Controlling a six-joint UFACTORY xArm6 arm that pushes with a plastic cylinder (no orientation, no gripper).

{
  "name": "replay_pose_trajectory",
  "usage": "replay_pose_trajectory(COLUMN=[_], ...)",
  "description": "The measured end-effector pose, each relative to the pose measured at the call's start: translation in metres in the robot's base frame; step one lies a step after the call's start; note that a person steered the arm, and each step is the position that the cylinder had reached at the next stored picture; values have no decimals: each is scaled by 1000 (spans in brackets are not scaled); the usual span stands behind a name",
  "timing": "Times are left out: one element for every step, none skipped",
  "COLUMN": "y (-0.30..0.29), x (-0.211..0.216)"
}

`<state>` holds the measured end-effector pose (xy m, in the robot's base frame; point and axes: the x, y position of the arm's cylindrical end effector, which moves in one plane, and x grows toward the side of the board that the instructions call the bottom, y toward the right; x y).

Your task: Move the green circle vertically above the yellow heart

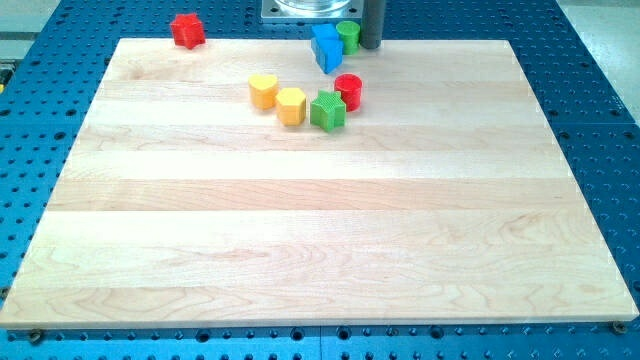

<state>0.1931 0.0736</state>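
Observation:
The green circle stands at the board's top edge, touching the right side of a blue block. My tip is just to the right of the green circle, close against it. The yellow heart lies lower and to the left, near the view's top centre. The green circle is up and to the right of the heart.
A yellow hexagon-like block, a green star-like block and a red cylinder sit in a row right of the heart. A red star-like block lies at the board's top left edge. The wooden board rests on a blue perforated table.

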Motion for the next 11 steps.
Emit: replay_pose_trajectory(y=[-31,-36,6,12,12,7,-2,-17,-39,-109,-132], x=[3,30,12,-2,-2,-1,-1,-1,1,18,56])
